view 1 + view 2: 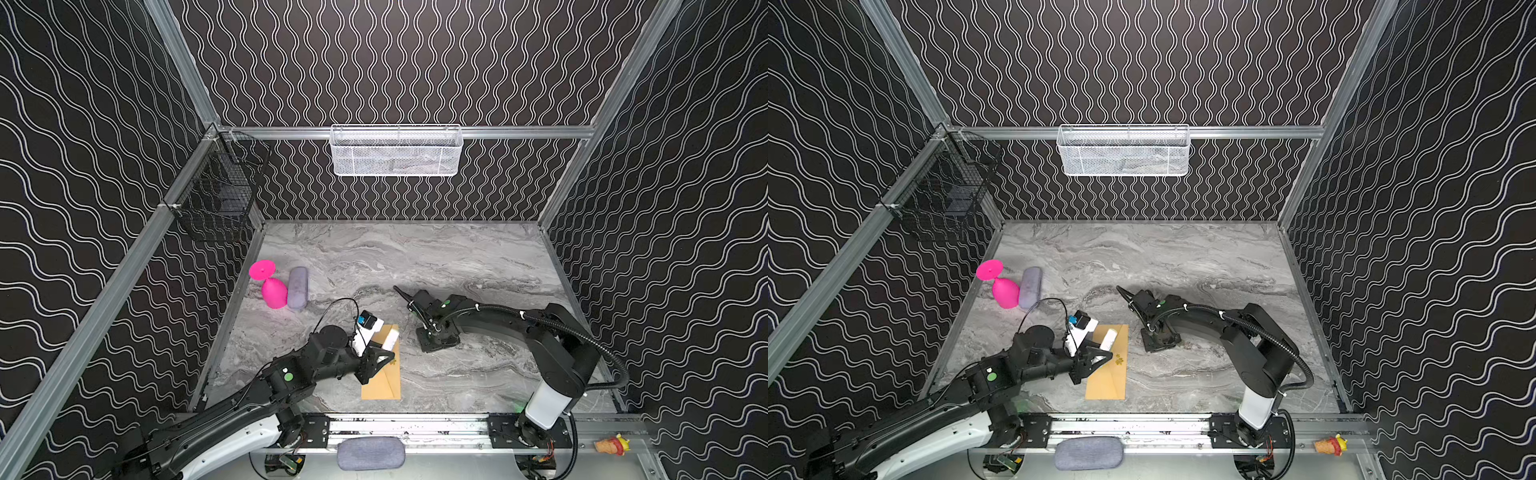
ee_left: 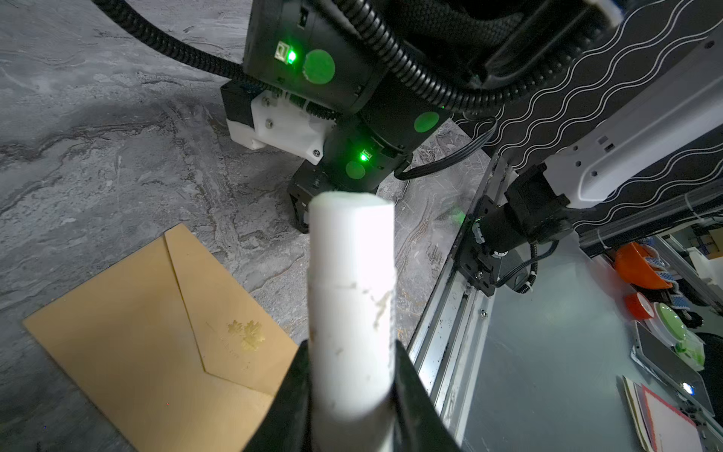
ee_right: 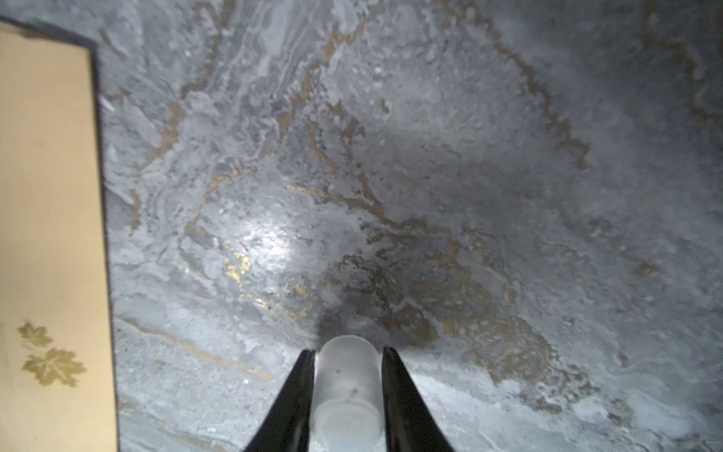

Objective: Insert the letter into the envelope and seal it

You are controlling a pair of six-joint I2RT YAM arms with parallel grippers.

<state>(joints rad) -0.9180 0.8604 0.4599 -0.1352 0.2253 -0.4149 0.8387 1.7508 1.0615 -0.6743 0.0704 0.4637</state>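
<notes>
Kraft-brown envelope (image 1: 382, 384): flat on the marble table (image 1: 478, 266) near its front edge, flap folded down, gold leaf sticker (image 2: 246, 334) at the tip. Left gripper (image 2: 350, 346): clamped on a white tube (image 2: 350, 254) above the envelope's far end. Right gripper (image 3: 347, 352): low beside the envelope, fingers flanking a clear cap (image 3: 346, 391); whether they grip it cannot be told

left gripper (image 2: 351, 348) clamped, arm stretched forward | right gripper (image 3: 348, 352) opening, held low

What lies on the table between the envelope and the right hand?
Nothing: in the right wrist view only bare marble table lies between the envelope and the right hand. Both top views show the same.
</notes>
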